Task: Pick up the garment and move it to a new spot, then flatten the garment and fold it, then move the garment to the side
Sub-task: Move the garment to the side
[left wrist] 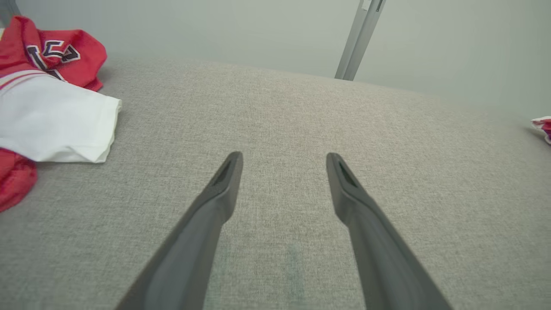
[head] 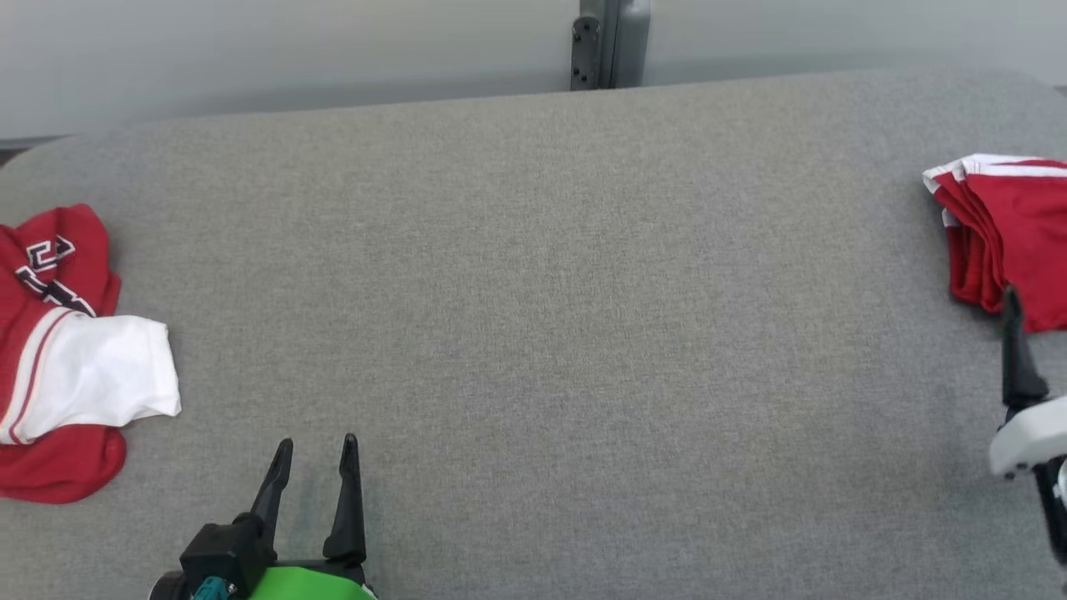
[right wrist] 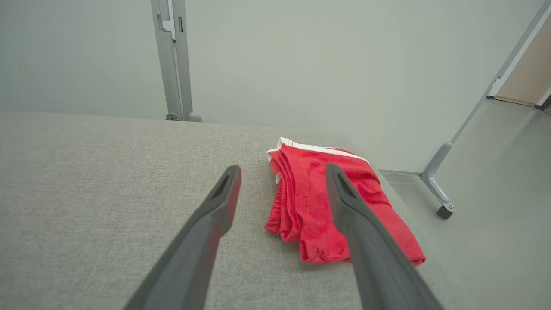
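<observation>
The garment is red with white trim and lies folded in a small stack at the far right edge of the grey table. My right gripper hovers just in front of the garment, open, with nothing between its fingers. In the head view one of its dark fingers shows at the right edge, its tip against the garment's near side. My left gripper is open and empty, low over the table's front left. The folded stack shows small at the left wrist view's right edge.
A second red and white jersey with dark lettering lies crumpled at the table's left edge. A grey metal post stands behind the table. Past the table's right edge are the floor and a frame foot on a caster.
</observation>
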You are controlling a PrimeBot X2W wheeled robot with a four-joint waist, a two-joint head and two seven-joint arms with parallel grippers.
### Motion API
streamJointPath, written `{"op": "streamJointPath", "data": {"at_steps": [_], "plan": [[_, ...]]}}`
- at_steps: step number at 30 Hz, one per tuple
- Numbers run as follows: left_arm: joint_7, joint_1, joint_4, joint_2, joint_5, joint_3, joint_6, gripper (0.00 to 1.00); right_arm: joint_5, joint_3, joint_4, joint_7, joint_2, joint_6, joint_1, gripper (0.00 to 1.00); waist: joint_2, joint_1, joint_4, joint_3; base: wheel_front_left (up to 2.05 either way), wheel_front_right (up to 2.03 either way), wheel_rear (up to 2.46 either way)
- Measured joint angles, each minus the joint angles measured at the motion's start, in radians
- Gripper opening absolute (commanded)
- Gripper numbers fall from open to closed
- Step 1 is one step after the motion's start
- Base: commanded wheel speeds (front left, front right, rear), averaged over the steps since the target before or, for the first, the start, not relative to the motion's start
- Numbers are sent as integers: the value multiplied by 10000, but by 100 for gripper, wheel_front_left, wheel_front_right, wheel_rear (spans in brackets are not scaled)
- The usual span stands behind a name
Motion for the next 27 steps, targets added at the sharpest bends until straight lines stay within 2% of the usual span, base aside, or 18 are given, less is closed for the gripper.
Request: {"op": "streamJointPath", "data": {"at_steps": [8, 14, 18, 27], "plan": [[0, 268, 456, 0, 265, 347, -198, 100, -742, 50, -1404, -94, 1536, 2, 1893, 100, 0, 0, 334, -1209, 0, 0, 0], [0, 297, 577, -2, 270, 715, -211, 100, -1041, 282, -1655, -94, 2316, 2, 2693, 100, 0, 0, 492, -1710, 0, 0, 0], [0, 502, 598, 0, 194, 947, -171, 100, -1141, 418, -1662, -94, 2637, 2, 2871, 100, 0, 0, 537, -1890, 0, 0, 0], [0, 582, 669, 0, 194, 851, -192, 100, -1174, 291, -1708, -94, 2778, 2, 3038, 100, 0, 0, 576, -1999, 0, 0, 0]]}}
